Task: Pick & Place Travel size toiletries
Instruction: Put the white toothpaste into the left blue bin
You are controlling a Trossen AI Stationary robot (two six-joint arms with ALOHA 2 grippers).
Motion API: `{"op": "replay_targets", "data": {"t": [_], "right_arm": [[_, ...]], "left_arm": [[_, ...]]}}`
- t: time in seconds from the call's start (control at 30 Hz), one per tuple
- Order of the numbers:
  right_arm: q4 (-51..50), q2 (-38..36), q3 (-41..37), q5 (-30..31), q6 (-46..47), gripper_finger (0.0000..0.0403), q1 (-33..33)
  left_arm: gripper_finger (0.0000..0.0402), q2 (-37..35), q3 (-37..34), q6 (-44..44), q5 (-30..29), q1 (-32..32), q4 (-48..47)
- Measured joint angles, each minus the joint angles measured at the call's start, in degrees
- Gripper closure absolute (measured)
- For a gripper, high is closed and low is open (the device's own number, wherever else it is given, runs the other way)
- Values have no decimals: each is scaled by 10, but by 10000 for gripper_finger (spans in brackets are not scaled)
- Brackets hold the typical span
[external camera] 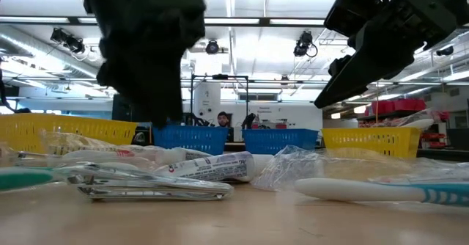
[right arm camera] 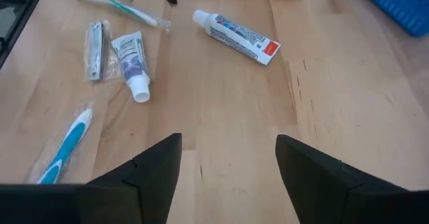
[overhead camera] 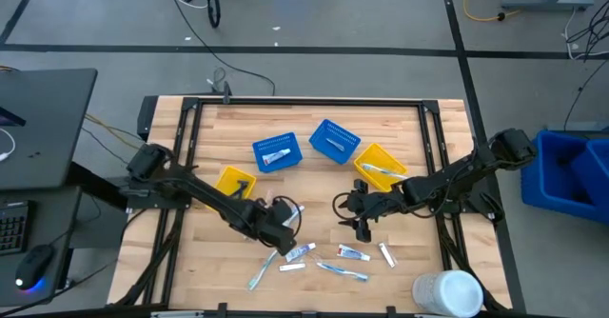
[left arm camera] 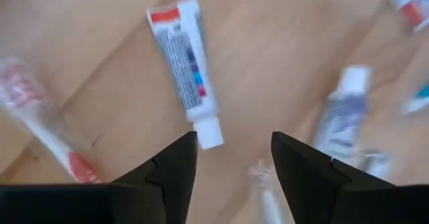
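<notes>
My left gripper (overhead camera: 283, 245) hangs spread and empty just above a white tube (left arm camera: 184, 66), amid toiletries scattered at the table's (overhead camera: 400, 128) six o'clock edge. My right gripper (overhead camera: 363, 225), also spread and empty, hovers at four o'clock.

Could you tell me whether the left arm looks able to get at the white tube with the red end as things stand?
Probably yes: the left gripper hangs open just short of the tube, nothing between.
</notes>
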Motion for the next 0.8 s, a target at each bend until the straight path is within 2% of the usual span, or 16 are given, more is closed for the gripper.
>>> {"op": "replay_targets", "data": {"t": [0.2,0.43,0.53,0.8], "right_arm": [[-2,0,0,0,0,154,0],[2,0,-1,-1,0,169,0],[8,0,-1,-1,0,173,0],[11,0,-1,-1,3,175,0]], "left_arm": [[201,39,0,1,-12,0,3],[206,51,-1,-3,-26,4,-3],[222,50,0,2,-41,6,-10],[285,50,0,34,-22,18,-9]]}}
